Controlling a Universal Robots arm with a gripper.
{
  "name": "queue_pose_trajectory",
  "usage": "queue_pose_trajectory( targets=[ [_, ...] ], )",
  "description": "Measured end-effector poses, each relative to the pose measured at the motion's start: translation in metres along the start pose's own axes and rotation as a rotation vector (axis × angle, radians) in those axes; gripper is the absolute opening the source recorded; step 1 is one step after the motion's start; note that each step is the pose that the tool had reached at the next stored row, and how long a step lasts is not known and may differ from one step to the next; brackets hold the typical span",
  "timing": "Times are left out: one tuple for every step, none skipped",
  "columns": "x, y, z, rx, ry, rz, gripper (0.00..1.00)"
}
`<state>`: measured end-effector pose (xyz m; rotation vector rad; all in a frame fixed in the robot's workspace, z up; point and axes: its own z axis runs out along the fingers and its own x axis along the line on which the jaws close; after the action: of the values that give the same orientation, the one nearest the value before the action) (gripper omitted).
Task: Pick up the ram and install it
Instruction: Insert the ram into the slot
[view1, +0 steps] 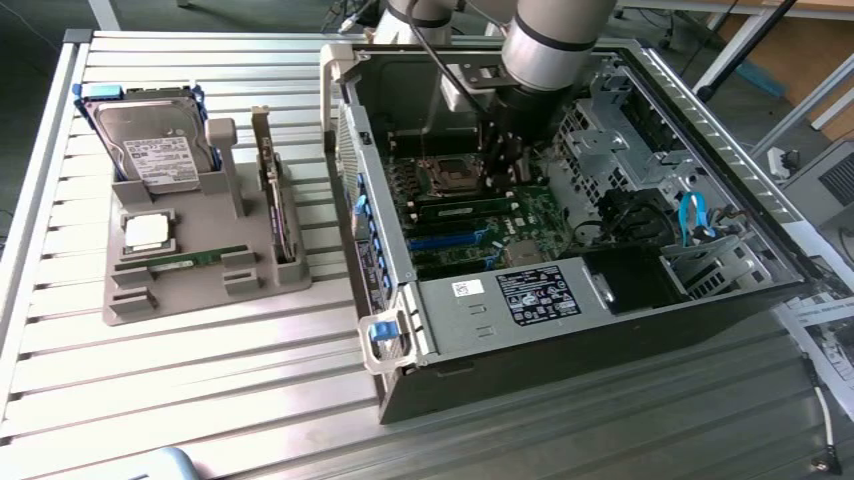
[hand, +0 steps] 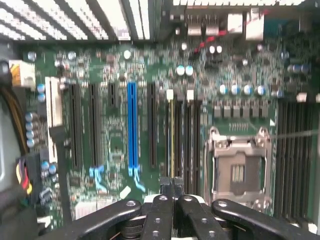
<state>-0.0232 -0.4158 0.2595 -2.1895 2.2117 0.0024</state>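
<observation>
Item: ram (view1: 470, 209), green stick lying seated in a memory slot just beside the empty CPU socket (view1: 451, 176), low and level as an installed module sits. Gripper (hand: 172, 186): fingers pressed together, gripping nothing, poised directly above that slot row. Spare stick (view1: 187, 260) rests in the grey holder (view1: 287, 270), well apart from the socket, outside the case.

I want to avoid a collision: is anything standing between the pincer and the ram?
Nothing visible does. The shut pincer hangs directly over the ram, which appears to stand edge-on in a slot of the motherboard. No cable or other part lies between them.
</observation>
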Motion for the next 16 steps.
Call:
queue_pose_trajectory(
  targets=[
    [0.0,-0.0044,0.0001,-0.0002,0.0,0.0,0.11],
    [0.0,-0.0083,0.0002,-0.0003,0.0,0.0,0.11],
    [0.0,-0.0124,0.0003,-0.0004,0.0001,0.0,0.11],
    [0.0,-0.0148,0.0003,-0.0005,0.0001,0.0,0.11],
    [0.0,-0.0179,0.0004,-0.0005,0.0,0.0,0.11],
    [0.0,-0.0212,0.0005,-0.0006,0.0,0.0,0.11],
    [0.0,-0.0242,0.0006,-0.0006,0.0001,0.0,0.11],
    [0.0,-0.0256,0.0007,-0.0007,0.0002,0.0,0.11],
    [0.0,-0.0276,0.0008,-0.0007,0.0003,0.0,0.11],
    [0.0,-0.0297,0.0009,-0.0007,0.0003,0.0,0.11],
    [0.0,-0.0318,0.0011,-0.0007,0.0,0.0,0.11],
    [0.0,-0.0339,0.0012,-0.0008,0.0001,0.0,0.11],
    [0.0,-0.0359,0.0014,-0.0007,0.0001,0.0,0.11],
    [0.0,-0.0374,0.0014,-0.0007,0.0002,0.0,0.11],
    [0.0,-0.0391,0.0016,-0.0007,0.0002,0.0,0.11],
    [0.0,-0.0415,0.0017,-0.0007,0.0002,0.0,0.11]
  ],
)
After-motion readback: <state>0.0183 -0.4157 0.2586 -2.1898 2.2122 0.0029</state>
